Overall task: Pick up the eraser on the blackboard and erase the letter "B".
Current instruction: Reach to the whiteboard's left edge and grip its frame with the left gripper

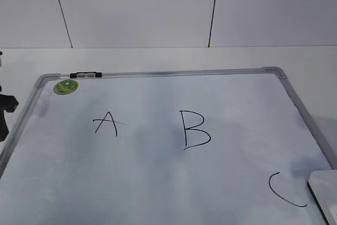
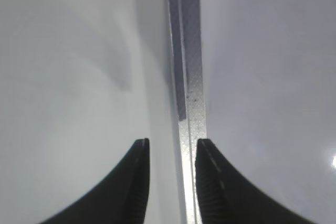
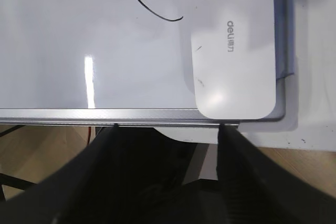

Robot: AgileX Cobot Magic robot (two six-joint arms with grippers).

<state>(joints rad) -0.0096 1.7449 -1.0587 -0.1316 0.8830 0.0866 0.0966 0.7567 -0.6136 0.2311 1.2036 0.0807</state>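
The blackboard (image 1: 158, 177) is a white board in a grey frame, lying flat. The letter "B" (image 1: 195, 129) is drawn in black at its middle, between a black "A" (image 1: 106, 124) and a black "C" (image 1: 284, 191). The white eraser (image 1: 324, 189) lies on the board's near right corner. It also shows in the right wrist view (image 3: 233, 51), with grey lettering on top, beside the "C" (image 3: 152, 3). My right gripper (image 3: 171, 125) is open and empty, at the board's near edge just short of the eraser. My left gripper (image 2: 170, 142) is open and empty over the board's left frame (image 2: 189, 77).
A round green sticker (image 1: 66, 86) sits at the board's far left corner, with a black-and-white clip (image 1: 86, 75) on the top frame. A white table (image 1: 158, 56) and wall lie behind. Wooden floor (image 3: 37, 150) shows below the board's near edge.
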